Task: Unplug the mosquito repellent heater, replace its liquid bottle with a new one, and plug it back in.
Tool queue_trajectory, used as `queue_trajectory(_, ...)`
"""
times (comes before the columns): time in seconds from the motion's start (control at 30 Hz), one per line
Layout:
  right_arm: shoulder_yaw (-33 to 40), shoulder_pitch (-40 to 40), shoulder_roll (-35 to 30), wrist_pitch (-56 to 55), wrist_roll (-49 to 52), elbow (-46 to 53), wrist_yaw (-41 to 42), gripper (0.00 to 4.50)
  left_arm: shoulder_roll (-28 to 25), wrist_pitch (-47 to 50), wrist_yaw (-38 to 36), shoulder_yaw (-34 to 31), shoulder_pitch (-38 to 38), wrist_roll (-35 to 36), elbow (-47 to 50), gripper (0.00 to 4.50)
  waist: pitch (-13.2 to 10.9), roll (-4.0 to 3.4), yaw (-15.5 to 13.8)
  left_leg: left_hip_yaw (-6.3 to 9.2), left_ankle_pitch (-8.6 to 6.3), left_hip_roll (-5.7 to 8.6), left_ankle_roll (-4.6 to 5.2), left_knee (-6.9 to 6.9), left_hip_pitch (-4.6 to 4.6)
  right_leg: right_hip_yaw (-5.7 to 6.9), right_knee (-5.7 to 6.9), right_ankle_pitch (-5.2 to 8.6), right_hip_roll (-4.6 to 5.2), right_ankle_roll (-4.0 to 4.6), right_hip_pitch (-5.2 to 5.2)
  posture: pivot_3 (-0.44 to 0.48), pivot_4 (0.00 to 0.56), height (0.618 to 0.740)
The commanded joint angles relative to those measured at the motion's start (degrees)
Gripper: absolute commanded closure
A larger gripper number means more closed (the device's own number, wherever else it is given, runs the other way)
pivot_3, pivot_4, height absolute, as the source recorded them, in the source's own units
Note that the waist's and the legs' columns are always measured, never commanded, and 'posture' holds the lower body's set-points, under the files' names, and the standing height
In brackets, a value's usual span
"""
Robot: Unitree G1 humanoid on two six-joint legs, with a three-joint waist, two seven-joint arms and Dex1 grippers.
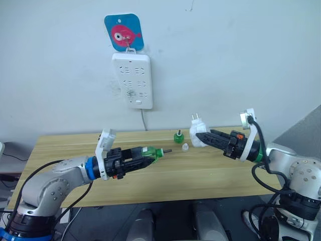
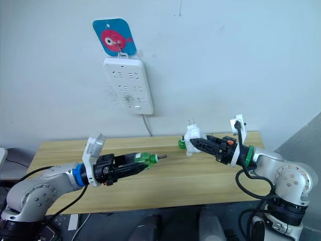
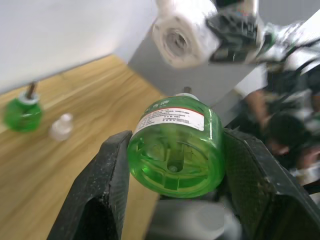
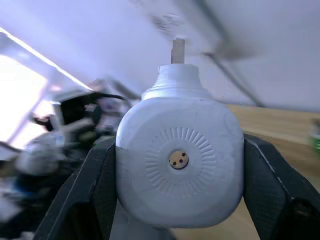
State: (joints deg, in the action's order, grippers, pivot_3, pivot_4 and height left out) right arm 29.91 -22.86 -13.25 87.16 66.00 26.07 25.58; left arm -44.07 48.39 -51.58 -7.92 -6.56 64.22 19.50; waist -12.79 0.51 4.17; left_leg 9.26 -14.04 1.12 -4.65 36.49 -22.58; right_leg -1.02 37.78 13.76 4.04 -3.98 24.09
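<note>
My right gripper (image 1: pixel 200 138) is shut on the white mosquito repellent heater (image 1: pixel 197 132), held above the table with its two prongs (image 1: pixel 196 117) pointing up. In the right wrist view the heater (image 4: pixel 180 162) sits between both fingers. My left gripper (image 1: pixel 145 156) is shut on a green liquid bottle (image 1: pixel 152 153), lying sideways with its wick tip toward the heater, a short gap apart. The bottle (image 3: pixel 176 145) shows clamped between the left wrist view's fingers. Another green bottle (image 1: pixel 178 136) stands on the table near a small clear cap (image 1: pixel 185 147).
A white power strip (image 1: pixel 132 80) hangs on the wall under a blue fish hook (image 1: pixel 124 32), its cord dropping behind the wooden table (image 1: pixel 150 181).
</note>
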Motion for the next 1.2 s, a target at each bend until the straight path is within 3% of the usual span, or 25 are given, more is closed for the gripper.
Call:
queue_trajectory(0.03,0.88,0.45,0.18,-1.38,14.38,-0.92,-7.26,1.53,-0.02,4.40,1.70,-3.50,-1.86,7.24,0.74,2.09,0.00,0.00,0.02,0.00,0.00,0.00,0.00,0.00,-0.01,-0.01,0.00,0.00,0.00,0.00,0.00,-0.066,0.223,0.740)
queue_trajectory(0.23,-9.17,4.53,-5.26,-14.15,35.79,-1.27,-23.30,1.53,1.32,8.09,4.92,-4.43,-4.89,12.05,-0.23,2.09,-0.02,-0.02,0.17,-0.03,0.00,0.00,0.00,-0.02,0.00,-0.03,-0.04,0.01,0.01,0.00,0.01,-0.067,0.221,0.740)
queue_trajectory(0.4,-17.75,5.38,-11.30,-24.21,46.40,1.08,-31.11,1.53,2.58,9.38,6.30,-4.11,-6.62,13.42,0.04,2.09,-0.02,-0.01,0.42,-0.05,0.00,-0.01,0.00,-0.05,0.01,-0.05,-0.08,0.02,0.01,0.02,0.01,-0.065,0.218,0.740)
queue_trajectory(0.67,-23.19,6.12,-16.34,-31.28,47.00,1.91,-30.39,1.53,3.11,10.64,7.22,-4.00,-7.03,14.34,0.80,2.09,-0.04,0.02,0.43,-0.05,0.00,0.00,0.00,-0.07,-0.01,-0.04,-0.13,0.03,0.00,0.01,0.01,-0.062,0.213,0.740)
queue_trajectory(1.2,-26.80,9.55,-21.85,-34.63,46.98,2.87,-25.66,1.53,4.60,11.25,8.88,-2.26,-8.58,15.11,2.23,2.09,-0.05,0.03,0.20,-0.06,0.00,0.01,0.00,-0.08,-0.03,-0.06,-0.17,0.03,0.00,0.02,0.02,-0.063,0.211,0.740)
